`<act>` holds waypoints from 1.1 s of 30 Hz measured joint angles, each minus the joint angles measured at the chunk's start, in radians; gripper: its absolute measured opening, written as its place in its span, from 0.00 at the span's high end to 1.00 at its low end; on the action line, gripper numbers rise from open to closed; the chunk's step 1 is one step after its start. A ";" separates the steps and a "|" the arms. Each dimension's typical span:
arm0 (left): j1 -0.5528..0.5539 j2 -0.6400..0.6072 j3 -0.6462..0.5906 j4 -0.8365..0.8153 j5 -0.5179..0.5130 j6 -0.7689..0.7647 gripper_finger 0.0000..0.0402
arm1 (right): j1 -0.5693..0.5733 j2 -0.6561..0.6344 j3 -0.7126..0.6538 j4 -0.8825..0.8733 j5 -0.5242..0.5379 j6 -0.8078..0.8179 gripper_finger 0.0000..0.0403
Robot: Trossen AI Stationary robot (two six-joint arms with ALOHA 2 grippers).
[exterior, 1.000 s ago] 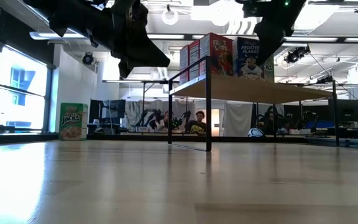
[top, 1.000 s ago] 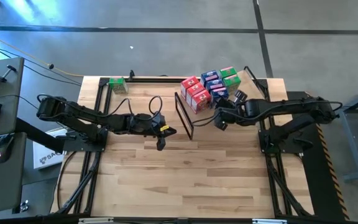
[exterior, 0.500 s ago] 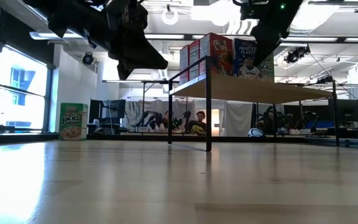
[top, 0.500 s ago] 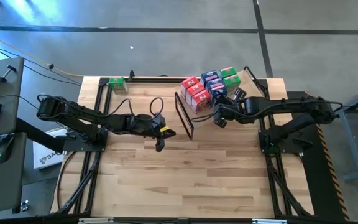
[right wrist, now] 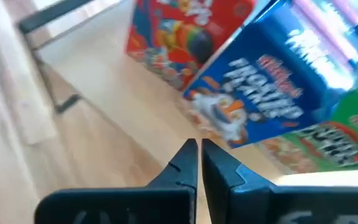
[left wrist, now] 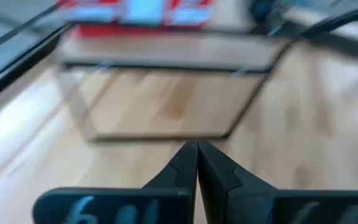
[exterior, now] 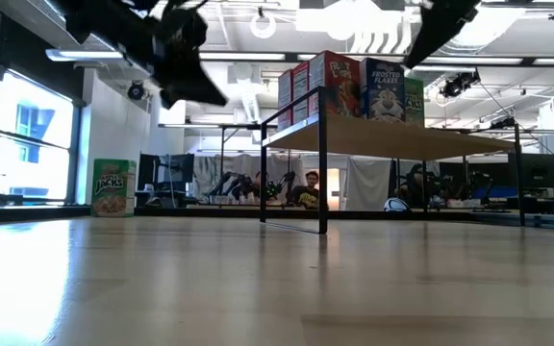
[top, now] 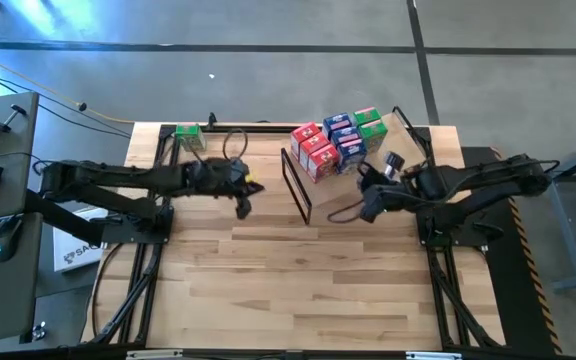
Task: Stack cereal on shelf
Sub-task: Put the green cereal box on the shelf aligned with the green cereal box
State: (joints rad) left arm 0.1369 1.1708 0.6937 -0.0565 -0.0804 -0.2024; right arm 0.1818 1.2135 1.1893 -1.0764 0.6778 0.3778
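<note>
A lone green cereal box point(top: 189, 136) at the desk's far-left corner stands apart; the shelf with its red boxes lies nearest the left gripper point(top: 244, 204), jaws clenched empty; the right gripper point(top: 369, 208), also clenched, hangs beside the shelf point(top: 393, 129).

A planked wooden table point(top: 298, 270) carried a raised plywood shelf point(top: 388, 135) on a thin black metal frame point(top: 297, 187) near its far edge. On the shelf stood red cereal boxes point(top: 313, 150), blue ones point(top: 346, 136) and green ones point(top: 370, 123), packed together. One green Apple Jacks box point(top: 189, 137) stood alone on the table's far left corner.
</note>
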 joint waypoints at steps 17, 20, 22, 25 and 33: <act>0.540 0.172 0.408 -0.922 -0.007 0.545 0.92 | 0.193 -0.062 -0.193 0.278 0.027 0.041 1.00; 0.578 0.247 0.445 -0.983 -0.134 0.661 0.82 | 0.205 -0.062 -0.193 0.282 0.025 0.038 1.00; 0.595 0.297 0.458 -1.009 -0.230 0.719 0.74 | 0.215 -0.062 -0.193 0.282 0.025 0.028 1.00; 0.605 0.363 0.479 -1.015 -0.332 0.768 0.61 | 0.226 -0.062 -0.193 0.282 0.024 0.023 1.00; 0.620 0.506 0.500 -1.016 -0.567 0.787 0.34 | 0.227 -0.062 -0.193 0.283 0.022 0.014 1.00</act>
State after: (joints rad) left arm 0.7566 1.6764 1.1938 -1.0723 -0.6479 0.5843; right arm 0.4088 1.1515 0.9966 -0.7937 0.6998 0.3921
